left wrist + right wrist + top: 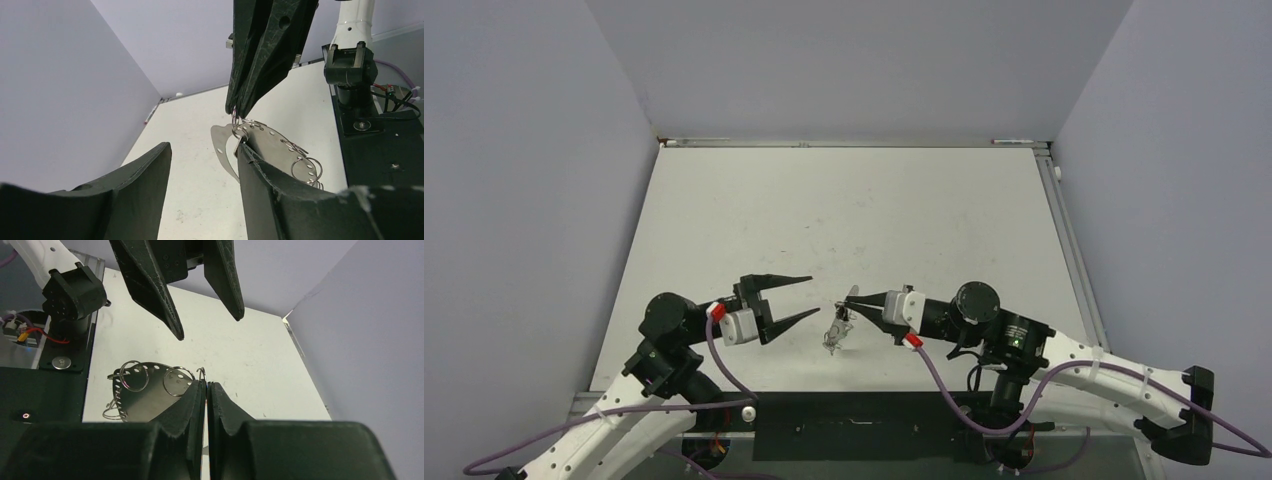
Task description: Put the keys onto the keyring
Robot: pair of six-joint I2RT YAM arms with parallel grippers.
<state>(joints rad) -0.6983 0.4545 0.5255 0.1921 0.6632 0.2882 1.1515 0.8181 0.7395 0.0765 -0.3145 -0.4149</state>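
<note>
i see my right gripper (850, 297) pinched shut on a small wire ring of the keyring (835, 334), which hangs below it; my left gripper (815, 295) gapes open just beside.

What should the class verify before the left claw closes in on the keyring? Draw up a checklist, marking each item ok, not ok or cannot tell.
1. Right claw shut on the keyring: ok, it pinches one small wire ring.
2. Left claw open: ok, fingers spread wide.
3. Claws apart from each other: ok, a gap shows from above.
4. Keyring clear of the table: cannot tell, it hangs below the right claw.
5. Keys in sight for threading: not ok, none shows in any view.
</note>
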